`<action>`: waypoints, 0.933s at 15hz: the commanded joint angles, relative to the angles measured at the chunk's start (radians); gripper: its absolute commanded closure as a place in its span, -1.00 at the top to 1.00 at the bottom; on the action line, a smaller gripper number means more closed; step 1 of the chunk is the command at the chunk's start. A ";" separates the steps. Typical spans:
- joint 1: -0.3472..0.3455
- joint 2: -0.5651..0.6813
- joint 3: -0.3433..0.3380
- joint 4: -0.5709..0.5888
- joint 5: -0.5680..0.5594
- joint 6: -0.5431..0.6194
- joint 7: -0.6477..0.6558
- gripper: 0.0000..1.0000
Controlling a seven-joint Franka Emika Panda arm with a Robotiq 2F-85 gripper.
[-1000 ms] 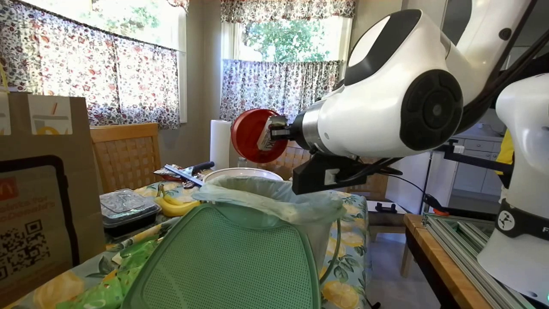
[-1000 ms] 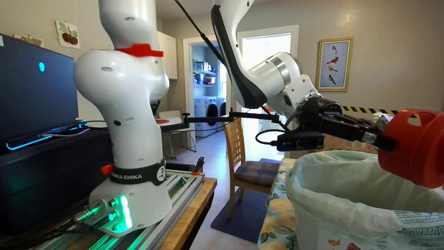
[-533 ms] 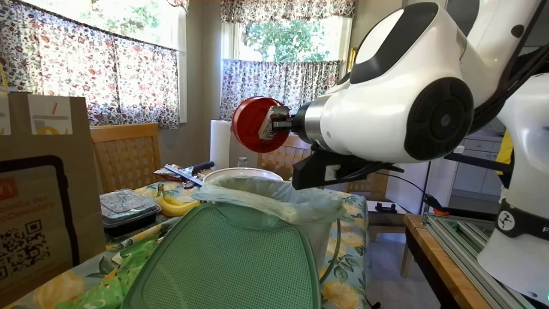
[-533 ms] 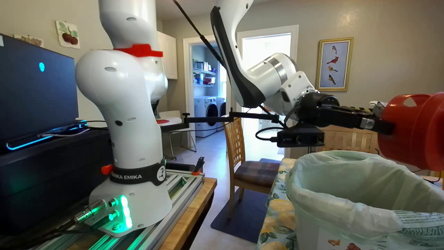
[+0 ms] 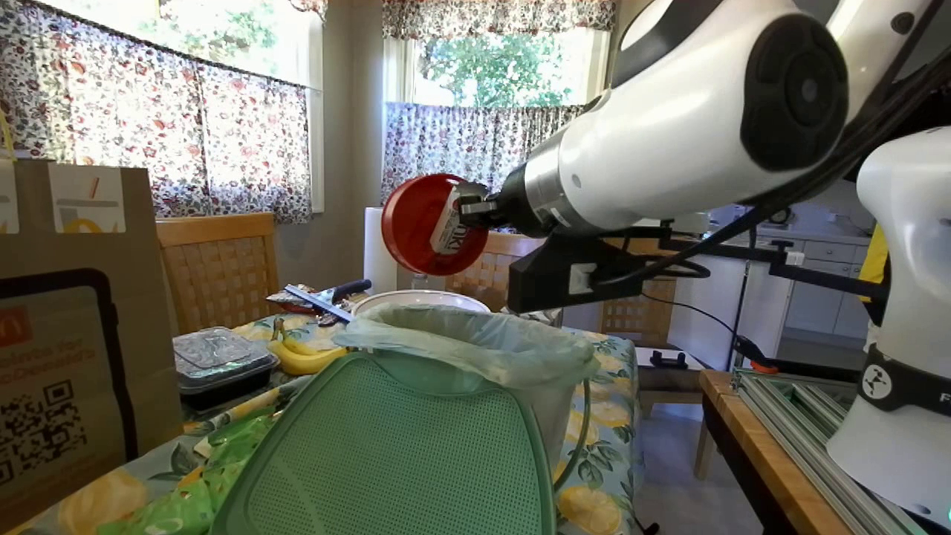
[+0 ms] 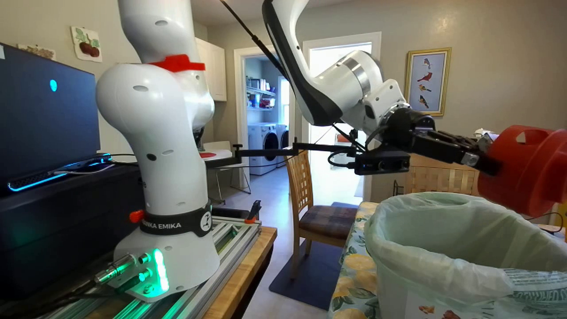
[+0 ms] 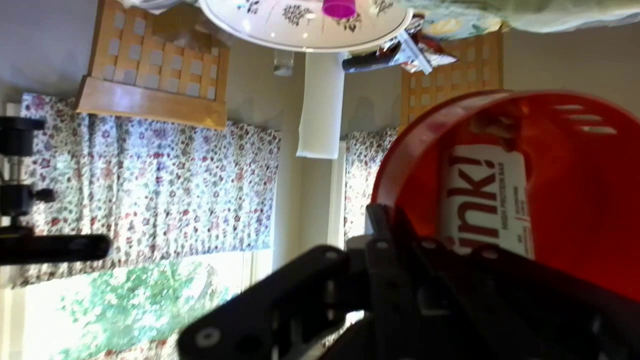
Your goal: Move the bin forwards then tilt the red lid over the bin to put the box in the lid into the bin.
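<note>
Over on the left, the bananas (image 5: 297,362) on the bench (image 5: 611,442) haven't budged. What just changed is the red lid (image 5: 410,223): in an exterior view it's swung a bit left and risen, and it's up on edge above the bin (image 5: 475,358), which is right where it was. Looks over the mouth to me, though depth's hard to judge. The box (image 7: 484,192) (wrist view reads "HIGH PROTEIN BAR") is still in there, leaning toward the held side, so I'd call this mid-tip, not done. Next along, the gripper (image 5: 471,209): fingers pinched together on the lid's rim. Can't tell if one's pinning the box too. Then on the right, the arm (image 5: 691,141) slopes down toward the lid, where a moment ago it ran close to level. My guess: needs more roll before anything drops.
</note>
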 commanded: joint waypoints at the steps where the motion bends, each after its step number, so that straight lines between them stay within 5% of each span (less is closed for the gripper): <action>1: -0.010 -0.096 -0.042 -0.009 0.096 0.173 -0.164 -0.98; 5: -0.011 -0.138 -0.067 -0.001 0.279 0.191 -0.362 -0.98; 14: -0.013 -0.157 -0.052 0.060 0.532 -0.038 -0.656 -0.98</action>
